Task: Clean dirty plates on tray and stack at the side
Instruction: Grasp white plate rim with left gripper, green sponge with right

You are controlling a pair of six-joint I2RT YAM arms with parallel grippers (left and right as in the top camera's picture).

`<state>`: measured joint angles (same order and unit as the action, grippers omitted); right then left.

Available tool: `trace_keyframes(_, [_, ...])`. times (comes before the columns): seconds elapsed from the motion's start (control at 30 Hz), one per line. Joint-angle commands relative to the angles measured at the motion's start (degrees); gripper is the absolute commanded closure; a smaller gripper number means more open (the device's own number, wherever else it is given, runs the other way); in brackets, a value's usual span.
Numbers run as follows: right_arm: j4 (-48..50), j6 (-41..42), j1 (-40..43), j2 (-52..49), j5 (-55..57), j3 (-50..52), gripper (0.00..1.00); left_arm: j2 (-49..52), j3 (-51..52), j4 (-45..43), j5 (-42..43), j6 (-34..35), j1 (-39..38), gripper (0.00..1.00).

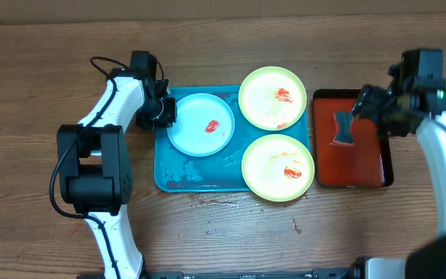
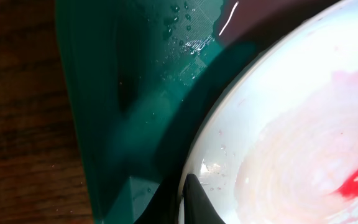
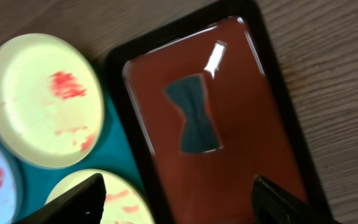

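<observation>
- Claws, two. The left claw [image 1: 163,114] is at the left rim of the blue-white plate [image 1: 200,124]. In its wrist view the dark fingers [image 2: 197,202] sit one on each side of that rim, close together. Whether they pinch it I cannot tell.
- The right claw [image 3: 178,180] is spread wide and grips nothing. It hangs above the red tray [image 1: 351,167].
- Plates, three, all lying flat on the tray [image 1: 178,177] and none stacked. The blue-white one is at the left. Two yellow-green ones lie to its right, the upper plate [image 1: 272,98] and the lower plate [image 1: 278,167] in the overhead view, just beside each other. Both yellow-green ones overhang the tray's rim.
- Smears [image 1: 212,125]: red, on every plate. The blue-white plate has one blotch near its middle, with a pale pink film around it in the wrist view.
- Trays, two. The turquoise one is wet, with droplets in its lower-left corner. The red one, black-rimmed and narrower, sits just to its right.
- One grey bow-tie-shaped piece [image 1: 342,128] lies in the red tray's upper half, on a glossy wet floor.
- Bench [image 1: 37,46]: brown wood grain, with a few red specks [image 1: 207,203] just below the turquoise tray. It fills the overhead view.
</observation>
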<state>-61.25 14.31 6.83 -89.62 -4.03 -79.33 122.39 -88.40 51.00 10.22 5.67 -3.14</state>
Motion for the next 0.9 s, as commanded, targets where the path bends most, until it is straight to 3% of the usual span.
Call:
trace_keyframes(0.0, [-1.46, -1.68, 2.10, -7.28, 1.40, -5.03, 0.23, 2.43, 0.00, -0.28, -1.20, 0.76, -0.31, 0.96])
trace_keyframes(0.13, [0.15, -2.80, 2.29, -13.79, 0.79, -5.44, 0.30, 2.43, 0.00, -0.28, -1.20, 0.76, -0.33, 0.96])
trace_keyframes(0.27, [2.54, -2.84, 1.55, -19.56, 0.79, -5.38, 0.49, 2.43, 0.00, -0.31, -1.20, 0.76, -0.33, 0.96])
trace_keyframes(0.43, [4.00, -3.87, 0.74, -24.72, 0.76, -5.38, 0.56, 2.43, 0.00, -0.35, -1.22, 0.76, -0.31, 0.96])
trace_keyframes(0.87, [7.23, -8.46, -0.52, -26.64, -2.54, -5.38, 0.55, 2.43, 0.00, -0.90, -1.20, 0.76, -0.33, 0.96])
